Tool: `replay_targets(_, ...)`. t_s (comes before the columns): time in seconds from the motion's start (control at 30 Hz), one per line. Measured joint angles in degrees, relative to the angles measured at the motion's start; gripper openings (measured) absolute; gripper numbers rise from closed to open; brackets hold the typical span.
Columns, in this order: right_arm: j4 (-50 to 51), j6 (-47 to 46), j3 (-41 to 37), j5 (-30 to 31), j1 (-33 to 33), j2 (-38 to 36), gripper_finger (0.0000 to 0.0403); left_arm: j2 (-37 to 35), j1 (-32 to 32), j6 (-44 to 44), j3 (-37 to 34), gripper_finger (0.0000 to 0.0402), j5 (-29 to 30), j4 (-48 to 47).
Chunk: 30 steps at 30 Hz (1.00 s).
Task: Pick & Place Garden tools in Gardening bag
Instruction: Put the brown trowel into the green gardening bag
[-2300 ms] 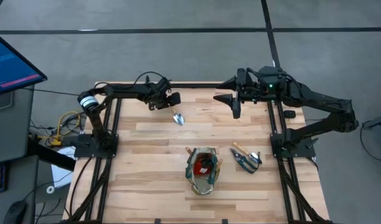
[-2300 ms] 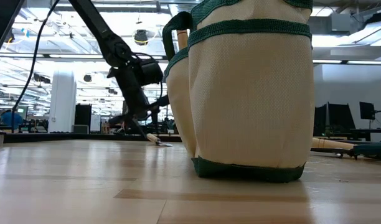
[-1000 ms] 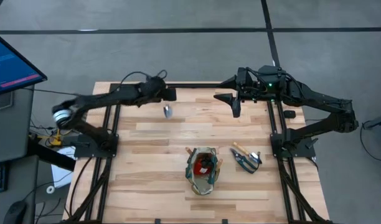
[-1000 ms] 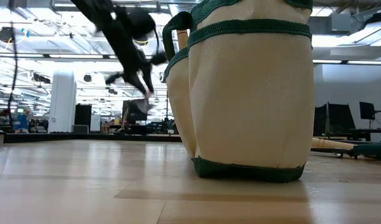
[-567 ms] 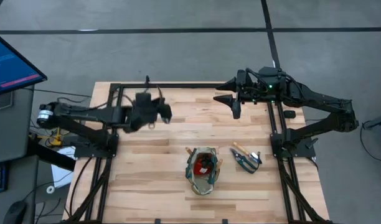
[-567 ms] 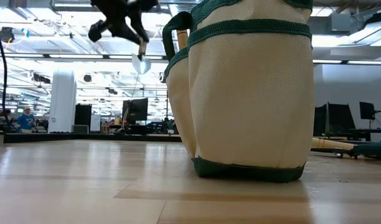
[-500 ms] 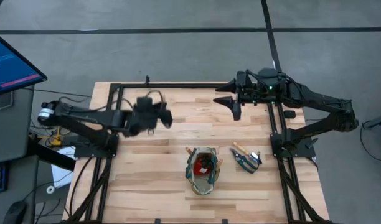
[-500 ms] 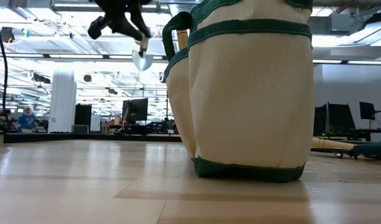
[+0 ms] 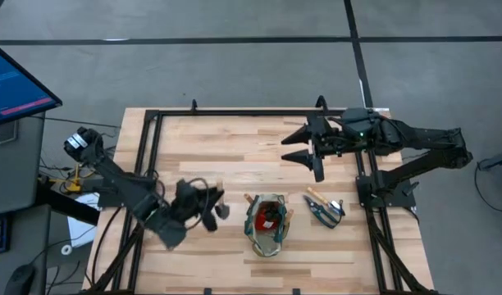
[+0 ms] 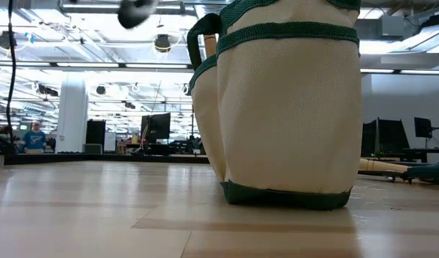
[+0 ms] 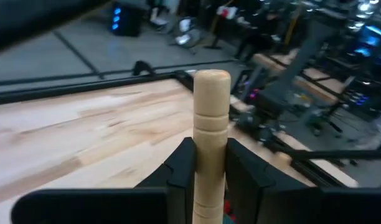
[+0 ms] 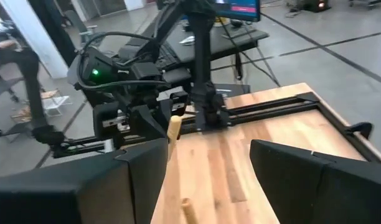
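Note:
The gardening bag (image 9: 276,239) stands on its base near the table's middle, with a red object (image 9: 267,216) and pale handles inside; it fills the low view (image 10: 291,107). Just left of it my left gripper (image 9: 208,200) is shut on a garden tool whose pale wooden handle (image 11: 210,118) stands between the fingers and whose silver head (image 9: 222,211) shows below the gripper. The dark-handled pruning shears (image 9: 325,209) lie flat to the right of the bag. My right gripper (image 9: 294,147) hangs open at the far right, with nothing between its fingers (image 12: 147,165). My left gripper pinches the tool's wooden handle (image 11: 209,158) between its two fingers (image 11: 181,165), which lie across it. The handle's rounded free end (image 11: 212,78) sticks out past the fingertips. The tool is lifted clear of the table; its head is hidden in the wrist view.
Dark metal frame rails (image 9: 235,112) run along the far edge and both sides of the table. A monitor (image 9: 13,82) stands off the left side. Bare wood lies between the bag and the far edge.
My left gripper has swung from the table's far edge toward the near edge, ending just left of the bag, turning as it went and carrying the tool clear of the table. My right gripper has drifted a little toward the near edge, still open.

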<state>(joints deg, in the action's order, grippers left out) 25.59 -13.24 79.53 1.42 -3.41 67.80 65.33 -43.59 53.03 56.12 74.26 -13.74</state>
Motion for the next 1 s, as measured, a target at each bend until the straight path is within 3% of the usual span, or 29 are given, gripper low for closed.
replay_targets(0.17,-1.36,-0.39,0.0,0.08,-2.21,0.0,0.0221,2.75,-5.22,-12.09,0.0,0.006,1.25,10.14)
replay_targets(0.27,-2.24,-0.39,0.0,0.07,-3.07,0.01,0.0221,4.45,-6.13,-21.06,0.01,0.006,-1.41,17.05)
replay_targets(0.4,-2.3,-0.39,0.0,0.07,-3.75,0.01,0.0221,6.09,-4.72,-33.82,0.02,0.006,-12.91,27.61)
replay_targets(0.53,-2.3,-0.39,0.0,0.1,-3.7,0.01,0.0221,6.44,-1.57,-48.43,0.02,0.006,-32.56,38.67)
replay_targets(0.63,-2.32,-0.39,0.0,0.1,-3.7,0.01,0.0221,5.67,1.37,-54.42,0.04,0.006,-46.68,41.22)
replay_targets(0.83,-2.33,-0.39,0.0,0.1,-3.7,0.01,0.0221,0.4,5.5,-56.76,-4.84,0.006,-56.67,42.67)
replay_targets(1.0,-2.24,-0.39,0.0,0.1,-3.7,0.01,0.0221,-5.02,8.95,-59.65,-14.87,0.0061,-60.65,54.19)
